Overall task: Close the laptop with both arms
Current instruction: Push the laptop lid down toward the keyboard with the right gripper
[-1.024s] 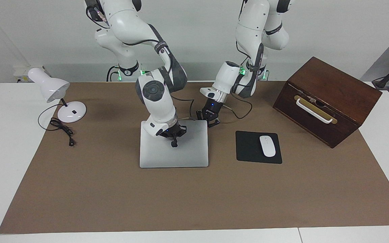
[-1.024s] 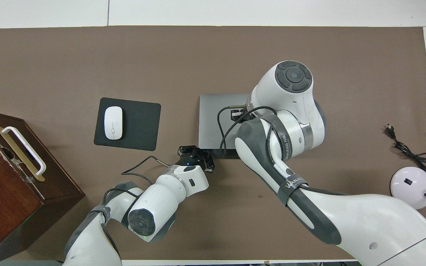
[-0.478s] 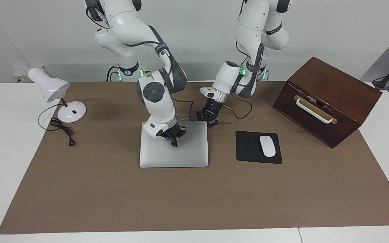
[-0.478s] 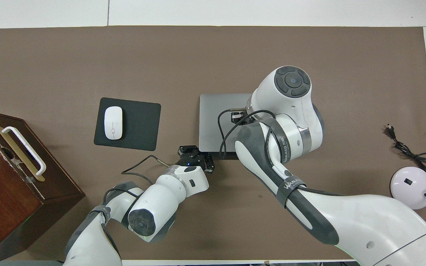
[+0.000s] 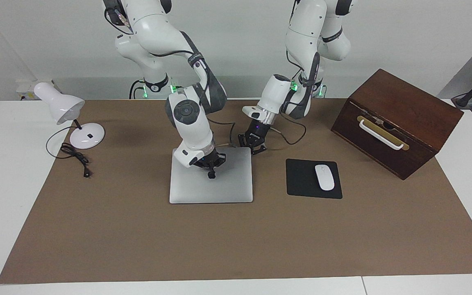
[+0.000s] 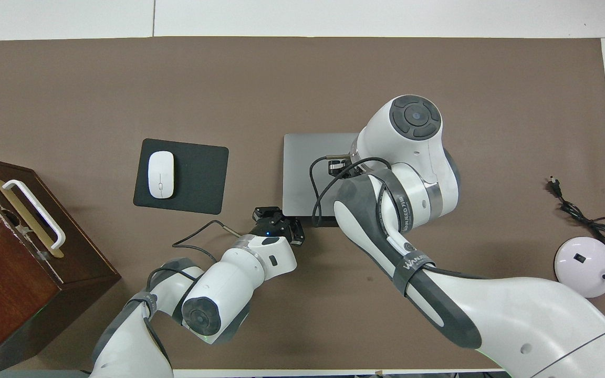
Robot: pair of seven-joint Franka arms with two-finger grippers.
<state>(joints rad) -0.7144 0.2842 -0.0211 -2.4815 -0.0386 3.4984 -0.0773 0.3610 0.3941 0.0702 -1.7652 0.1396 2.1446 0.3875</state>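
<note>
Laptop (image 5: pixel 211 184), thin silver-grey aluminium, lies closed flat mid-table beside the black mousepad (image 5: pixel 303 180). Right gripper (image 5: pixel 211 175), fingers together, is over its lid; left gripper (image 5: pixel 255 149), fingers together, is at the laptop's robot-side corner.

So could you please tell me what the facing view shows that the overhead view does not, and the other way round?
Only the facing view shows the white desk lamp's whole shade and the shut right gripper on the thin silver-grey aluminium laptop's closed lid; from overhead the right arm hides that gripper. Only the overhead view shows the left gripper beside the laptop's robot-side corner from above. Both show the white mouse on the black mousepad and the dark wooden box.
</note>
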